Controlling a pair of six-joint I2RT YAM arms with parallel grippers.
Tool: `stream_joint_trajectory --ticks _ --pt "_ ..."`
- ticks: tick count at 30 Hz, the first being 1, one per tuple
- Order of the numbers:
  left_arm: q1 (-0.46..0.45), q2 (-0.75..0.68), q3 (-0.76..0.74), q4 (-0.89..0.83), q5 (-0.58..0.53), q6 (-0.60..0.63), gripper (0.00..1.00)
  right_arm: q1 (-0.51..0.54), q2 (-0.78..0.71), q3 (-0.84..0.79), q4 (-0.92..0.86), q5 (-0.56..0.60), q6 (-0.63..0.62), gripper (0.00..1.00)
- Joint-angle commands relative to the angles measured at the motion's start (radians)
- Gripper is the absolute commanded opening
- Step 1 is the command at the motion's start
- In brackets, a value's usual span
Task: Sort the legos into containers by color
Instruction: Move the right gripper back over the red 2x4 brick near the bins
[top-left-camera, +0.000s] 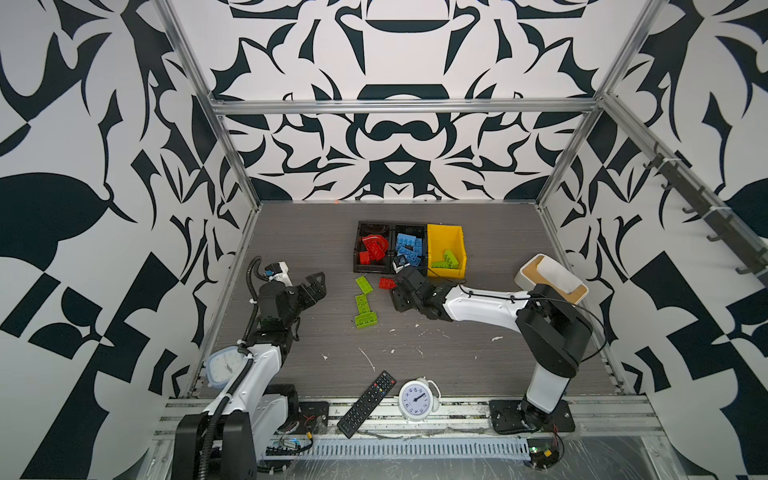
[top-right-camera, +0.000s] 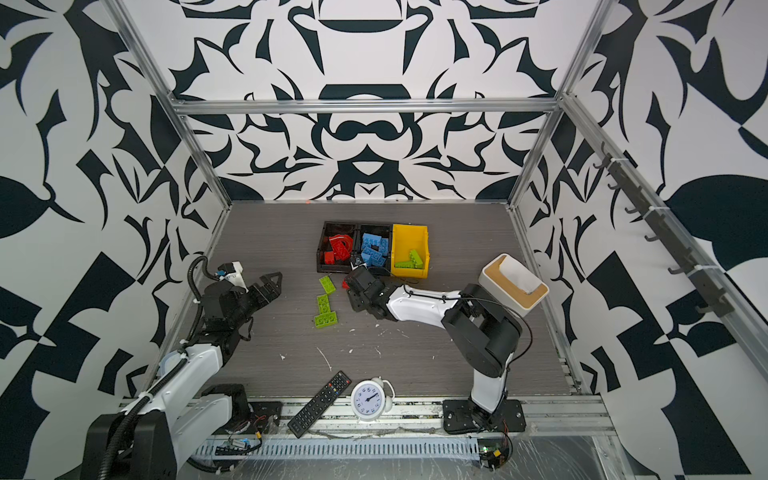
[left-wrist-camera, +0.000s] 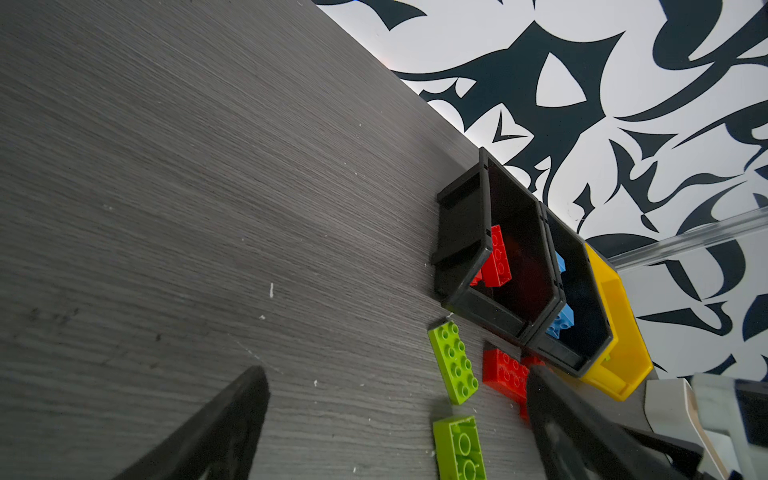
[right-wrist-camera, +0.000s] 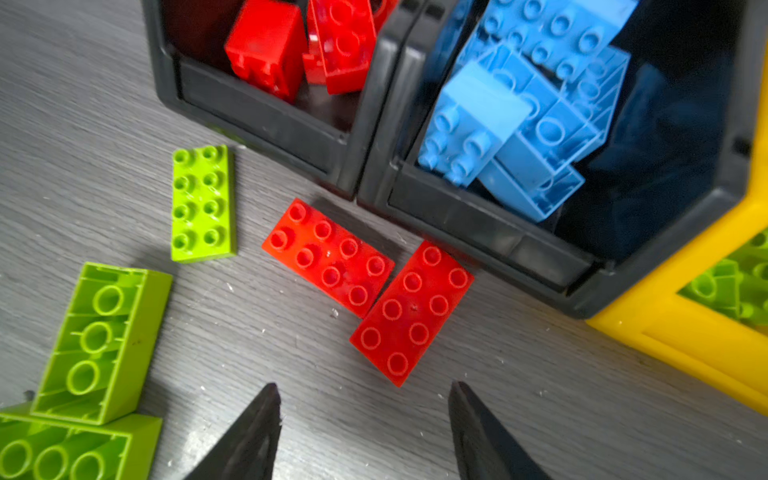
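Right fingers (right-wrist-camera: 249, 436) spread and empty, hanging just short of two red bricks (right-wrist-camera: 411, 311) that touch on the desk (right-wrist-camera: 540, 415) before the black bins (right-wrist-camera: 270, 120), which hold reds and blues. Green bricks (right-wrist-camera: 203, 203) lie loose beside them. The yellow bin (right-wrist-camera: 665, 332) holds greens. Left fingers (left-wrist-camera: 216, 436) spread wide, empty, well apart.

The grey wood-grain worktop (top-left-camera: 311, 232) carries two joined black bins (right-wrist-camera: 270, 124) toward the middle of its back edge. A yellow bin (top-left-camera: 446, 272) touches them on the side toward the right edge. Just in front of the black bins lie two red bricks (right-wrist-camera: 328, 257), studs up and touching. Beside these, toward the left edge, lie three green bricks (top-left-camera: 364, 284): one studs up, two touching with the hollow side up. A white box (top-left-camera: 528, 270) stands by the right edge. A remote (top-left-camera: 365, 404) and a clock (top-left-camera: 417, 400) sit at the front edge, with white scraps (top-left-camera: 368, 357) scattered nearby.
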Motion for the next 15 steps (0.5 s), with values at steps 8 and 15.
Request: stream_joint_trajectory --ticks 8,15 --pt "0.003 -0.013 0.019 -0.004 -0.011 0.005 0.99 -0.014 0.078 0.015 0.036 0.017 0.033 0.68" --pt "0.003 -0.014 0.019 -0.006 -0.015 0.008 0.99 -0.037 0.101 0.001 0.074 -0.010 0.047 0.64"
